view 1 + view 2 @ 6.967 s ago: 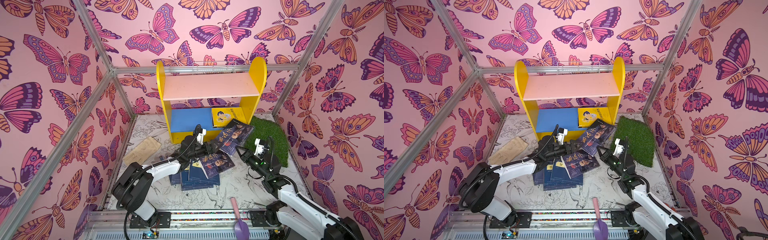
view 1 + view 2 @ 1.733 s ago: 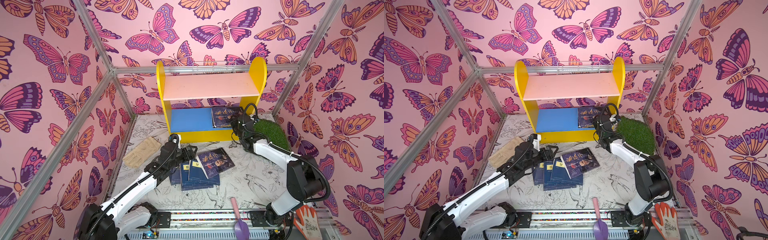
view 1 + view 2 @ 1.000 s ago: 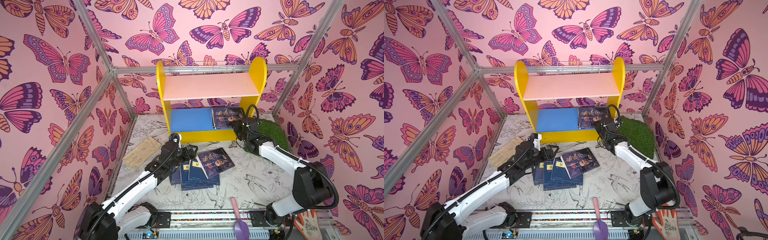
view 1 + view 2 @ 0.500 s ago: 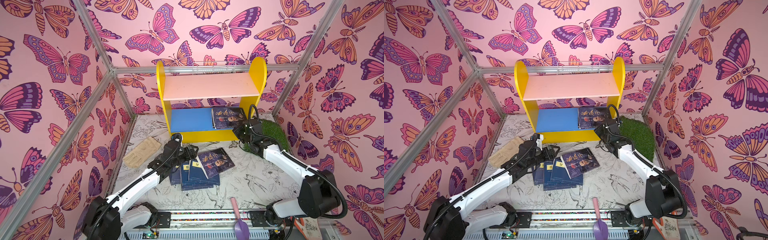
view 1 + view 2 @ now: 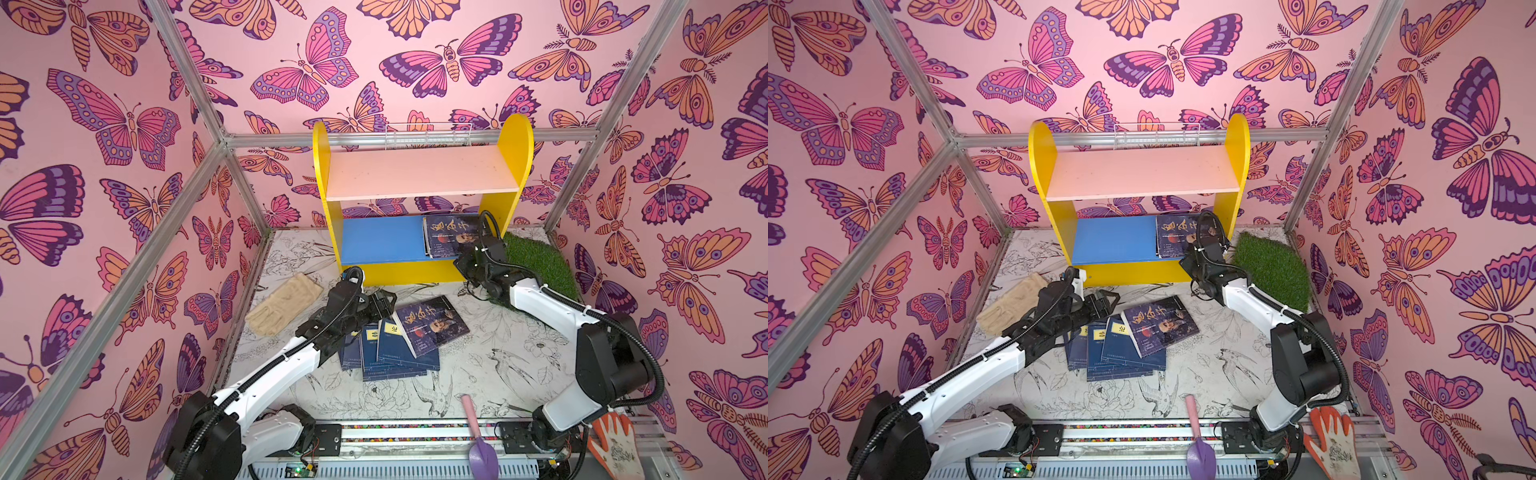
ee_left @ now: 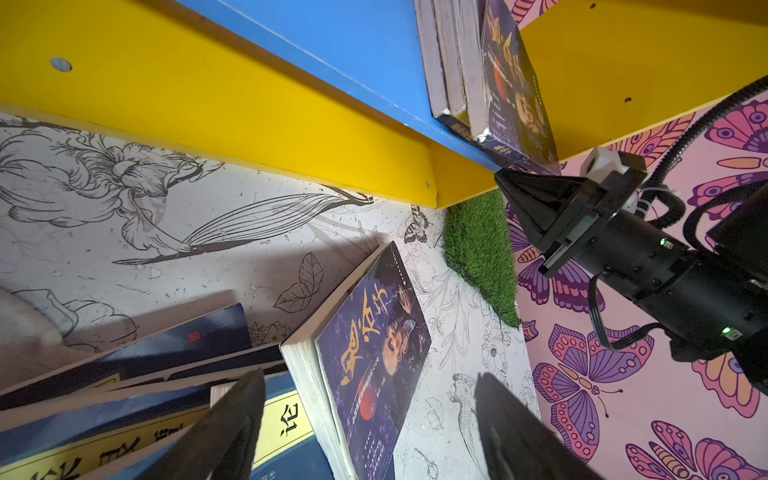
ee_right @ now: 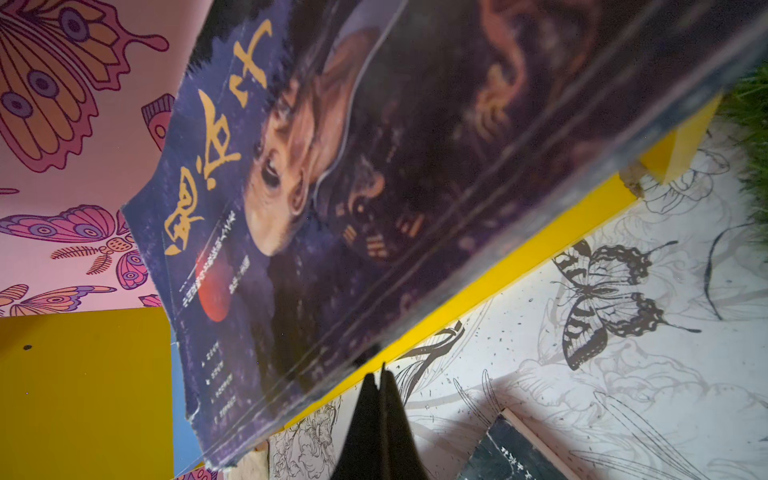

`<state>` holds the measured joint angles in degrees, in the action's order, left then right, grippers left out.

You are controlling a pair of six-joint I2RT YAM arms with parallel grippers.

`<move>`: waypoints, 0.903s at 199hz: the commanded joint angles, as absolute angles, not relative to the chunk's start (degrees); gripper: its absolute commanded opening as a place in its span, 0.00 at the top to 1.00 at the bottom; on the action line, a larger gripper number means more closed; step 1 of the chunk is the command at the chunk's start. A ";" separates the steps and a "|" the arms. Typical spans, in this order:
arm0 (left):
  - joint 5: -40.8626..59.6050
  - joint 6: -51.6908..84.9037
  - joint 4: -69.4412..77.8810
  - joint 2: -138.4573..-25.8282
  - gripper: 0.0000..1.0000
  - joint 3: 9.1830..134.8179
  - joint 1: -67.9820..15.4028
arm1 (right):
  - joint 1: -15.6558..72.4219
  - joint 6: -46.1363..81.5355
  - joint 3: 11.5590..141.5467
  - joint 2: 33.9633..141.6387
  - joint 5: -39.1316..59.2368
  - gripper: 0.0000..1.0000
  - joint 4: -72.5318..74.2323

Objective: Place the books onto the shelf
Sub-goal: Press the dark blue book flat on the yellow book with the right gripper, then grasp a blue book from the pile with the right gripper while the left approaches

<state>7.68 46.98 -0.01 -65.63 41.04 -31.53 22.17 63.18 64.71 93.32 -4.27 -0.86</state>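
Partly shelved: some books on the shelf, a pile on the floor.
They lie stacked at the blue lower board's right end; the right gripper, clenched on nothing, sits just beside their near edge. The left gripper, spread wide and empty, hovers over the pile's far edge.

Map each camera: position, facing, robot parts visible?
Top views: high above the arm bases, looking down toward the yellow-sided two-tier shelf; left arm and right arm show.
Left wrist: on the left arm, facing the navy paperback pile past its open left fingers; right fingers show.
Right wrist: on the right arm, facing the shelved dark-blue portrait-cover book past shut fingers.
Shared: all see that book.
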 commanded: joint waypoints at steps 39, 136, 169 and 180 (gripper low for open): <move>7.12 45.88 -0.79 -64.86 0.19 40.40 -31.48 | 22.18 62.05 70.36 96.27 -6.49 1.00 -1.36; 7.60 44.61 -1.41 -65.46 0.19 40.66 -31.51 | 21.12 60.04 72.49 97.83 -7.25 1.00 -2.35; 7.87 43.89 -2.06 -66.34 0.18 41.31 -31.70 | 21.10 56.77 67.55 93.30 -4.33 0.96 -0.10; 7.61 43.60 -2.49 -66.69 0.18 41.59 -31.94 | 21.12 54.94 64.57 90.63 -2.36 0.92 0.09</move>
